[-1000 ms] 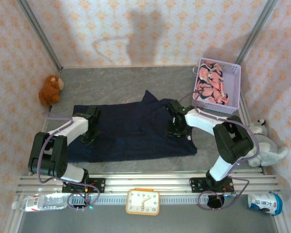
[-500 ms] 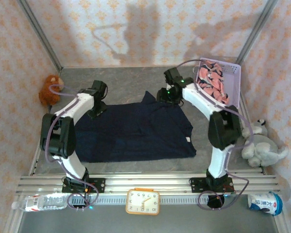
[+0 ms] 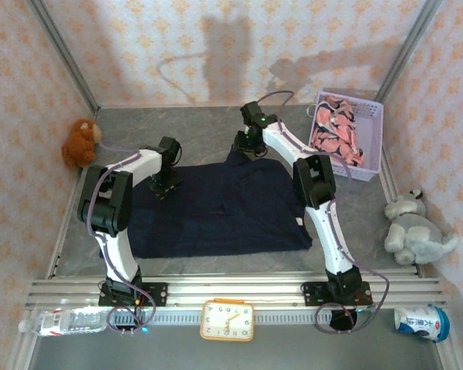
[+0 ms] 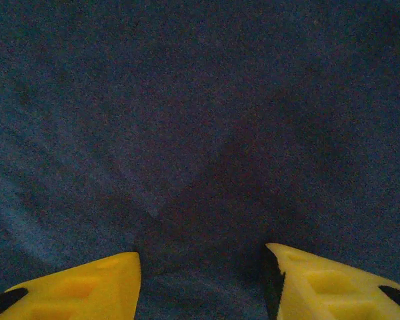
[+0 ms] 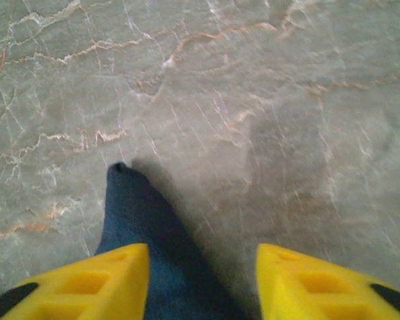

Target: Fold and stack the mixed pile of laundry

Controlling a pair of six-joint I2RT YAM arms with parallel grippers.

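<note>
Navy cloth, the large garment [image 3: 216,208], lies spread flat on the middle of the table [image 3: 177,127]. Its long axis runs from the left edge toward the right edge, and one pointed corner sticks out toward the far edge. The left gripper [image 3: 163,185] is over the far left part of this garment, with its yellow fingers [image 4: 73,287] apart above the cloth. The right gripper [image 3: 245,146] is at the pointed corner, fingers apart, with the tip between them. The pink printed garment [image 3: 336,135] sits bunched in the lavender basket [image 3: 373,135] at the far right corner.
</note>
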